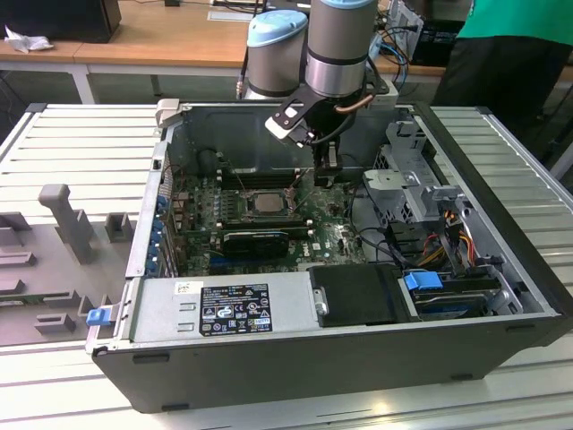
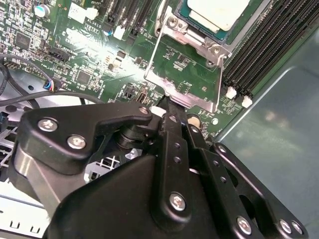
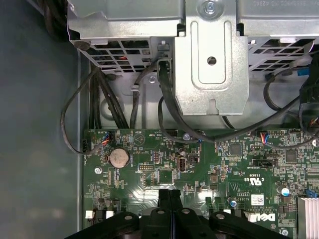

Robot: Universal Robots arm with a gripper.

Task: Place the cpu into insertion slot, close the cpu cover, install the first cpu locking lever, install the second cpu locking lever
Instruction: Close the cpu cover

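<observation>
One open computer case (image 1: 501, 188) lies on a slatted grey table (image 1: 63, 134). It holds a green motherboard (image 2: 89, 59), a grey power supply (image 1: 224, 305) along its near wall, a black graphics card (image 1: 255, 240) and a silvery drive cage (image 3: 212, 64). Black cables (image 3: 162, 112) run from the cage onto the board.

The insertion slot (image 2: 197, 41) holds the cpu (image 2: 219, 12), which lies flat inside the silvery rim with its pale face up. The cpu cover (image 2: 199, 99) is not down over it. The frame stands tilted up from the slot's edge, and green board shows through its window.

The gripper (image 2: 168, 107) has its two fingers drawn together with no gap showing. Their tips meet the free edge of the cover, but I cannot tell whether that edge is pinched between them. In the first wrist view the joined fingertips (image 3: 164, 196) point at the board, near a round coin battery (image 3: 119, 158).

Long black RAM slots (image 2: 264, 45) run just beside the slot, between it and the case's grey wall, so that side is tight. In the exterior view the arm comes down between the case's far wall and the drive cage. Low board parts lie around the fingers there. A person in a green top (image 1: 510, 27) stands beyond the table at the exterior view's right, well apart from the case.
</observation>
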